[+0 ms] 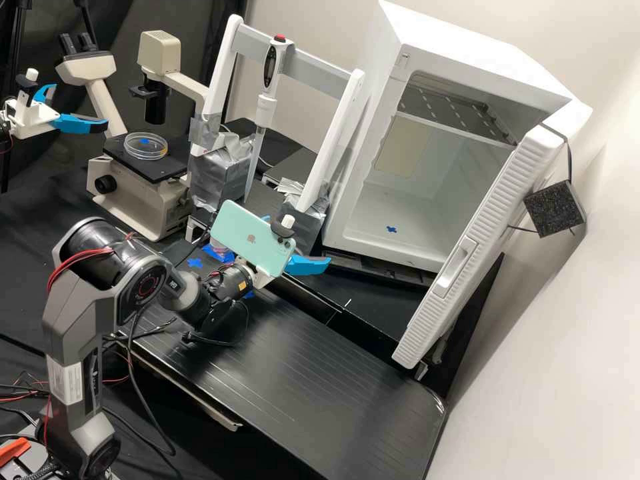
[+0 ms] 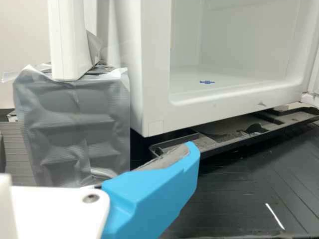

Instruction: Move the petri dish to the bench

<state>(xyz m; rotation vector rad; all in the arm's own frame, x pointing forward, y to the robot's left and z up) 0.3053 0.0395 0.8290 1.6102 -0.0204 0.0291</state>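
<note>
Petri dish [image 1: 145, 145]: on the stage of the microscope [image 1: 148, 207], lying flat.
Gripper [image 1: 297, 239]: well apart from the microscope, on its incubator side; jaws wide, nothing held.
Gripper to dish: the fingers point away from the microscope, so the dish lies behind them; the coming move likely needs a large swing back towards the microscope.
Nearer arm: the second arm [image 1: 33, 120], beside the microscope; takes no part.
Dish outline: round, pointing nowhere, no long axis; approach angle probably matters little.
</note>
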